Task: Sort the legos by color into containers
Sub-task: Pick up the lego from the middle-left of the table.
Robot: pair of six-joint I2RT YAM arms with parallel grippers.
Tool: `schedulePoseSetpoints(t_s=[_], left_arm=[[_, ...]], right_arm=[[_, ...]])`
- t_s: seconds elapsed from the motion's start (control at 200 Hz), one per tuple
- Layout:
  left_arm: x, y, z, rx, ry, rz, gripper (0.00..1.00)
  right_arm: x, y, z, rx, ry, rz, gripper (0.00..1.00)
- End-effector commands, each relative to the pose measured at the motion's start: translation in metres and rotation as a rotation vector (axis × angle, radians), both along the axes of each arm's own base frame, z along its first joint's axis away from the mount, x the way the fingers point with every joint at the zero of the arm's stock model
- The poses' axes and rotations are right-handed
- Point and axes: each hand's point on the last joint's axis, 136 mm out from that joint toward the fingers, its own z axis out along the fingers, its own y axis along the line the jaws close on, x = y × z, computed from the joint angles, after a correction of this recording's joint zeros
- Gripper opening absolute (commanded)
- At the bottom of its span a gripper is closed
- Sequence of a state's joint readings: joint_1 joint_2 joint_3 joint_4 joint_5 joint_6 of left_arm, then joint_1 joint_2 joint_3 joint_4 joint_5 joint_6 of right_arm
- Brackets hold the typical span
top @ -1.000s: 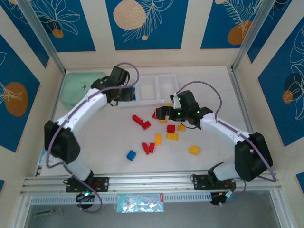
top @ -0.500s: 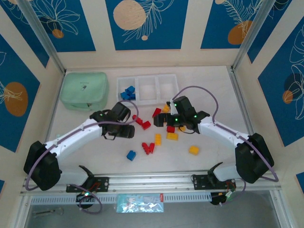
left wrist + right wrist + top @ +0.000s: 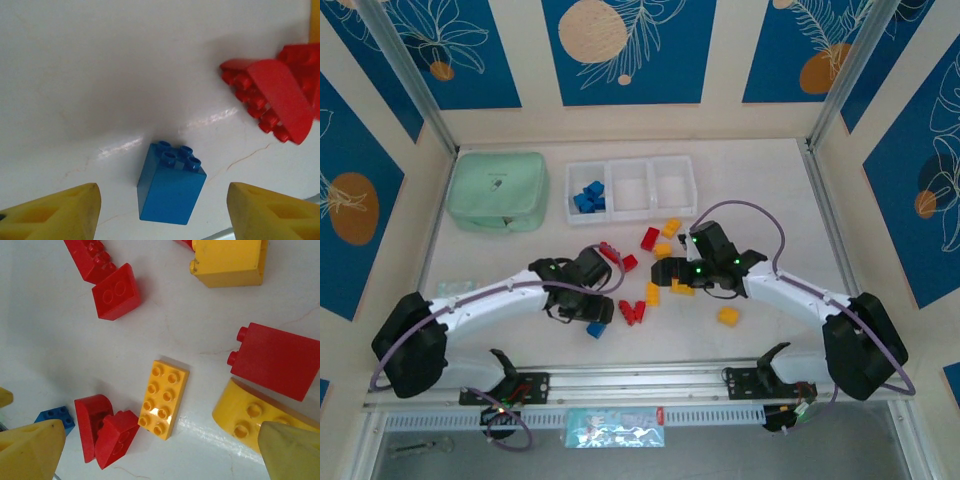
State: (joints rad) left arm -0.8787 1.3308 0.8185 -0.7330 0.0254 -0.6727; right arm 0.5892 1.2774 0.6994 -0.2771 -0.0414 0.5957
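Down low with the left gripper (image 3: 598, 312), yellow fingertips (image 3: 55, 212) spread to either side of a lone blue brick (image 3: 171, 187) on the white table (image 3: 100, 75) — jaws parted, gripping nothing, bare surface showing on both flanks. Just off to one side in the left wrist view, a clump of red bricks (image 3: 270, 100), near the blue one but apart from it. Over to the right gripper (image 3: 665, 272): gaping wide as well, carrying nothing, hanging above the thick of the loose legos (image 3: 649, 237) around mid-table. Beneath it, a flat yellow plate (image 3: 163, 399) with a pair of red pieces (image 3: 107, 432) hard against its lower corner, and a big red block (image 3: 275, 361) lying right beside a curved yellow piece (image 3: 245, 412). Further back, the three white containers (image 3: 631, 162) in a row next to the mint-green pouch (image 3: 498, 190) — several blue bricks (image 3: 588, 196) heaped in the left-hand bin.
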Motion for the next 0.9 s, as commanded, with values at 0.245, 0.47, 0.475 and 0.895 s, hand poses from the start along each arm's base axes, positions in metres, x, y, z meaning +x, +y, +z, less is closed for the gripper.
schedulePoseSetpoints(t_s=[0.245, 0.47, 0.475, 0.895], left_arm=[[-0.020, 0.005, -0.028, 0.097, 0.059, -0.024, 0.61], [-0.020, 0.003, -0.041, 0.123, 0.074, -0.040, 0.49], [-0.020, 0.003, -0.041, 0.125, 0.074, -0.040, 0.49], [0.002, 0.004, -0.012, 0.114, -0.062, -0.014, 0.24]], right_arm=[[-0.002, 0.005, 0.006, 0.033, 0.001, 0.006, 0.99], [-0.001, 0.004, 0.006, 0.030, 0.000, 0.003, 0.99], [-0.001, 0.004, 0.006, 0.031, 0.000, 0.002, 0.99], [0.004, 0.000, 0.017, 0.048, -0.016, -0.007, 0.99]])
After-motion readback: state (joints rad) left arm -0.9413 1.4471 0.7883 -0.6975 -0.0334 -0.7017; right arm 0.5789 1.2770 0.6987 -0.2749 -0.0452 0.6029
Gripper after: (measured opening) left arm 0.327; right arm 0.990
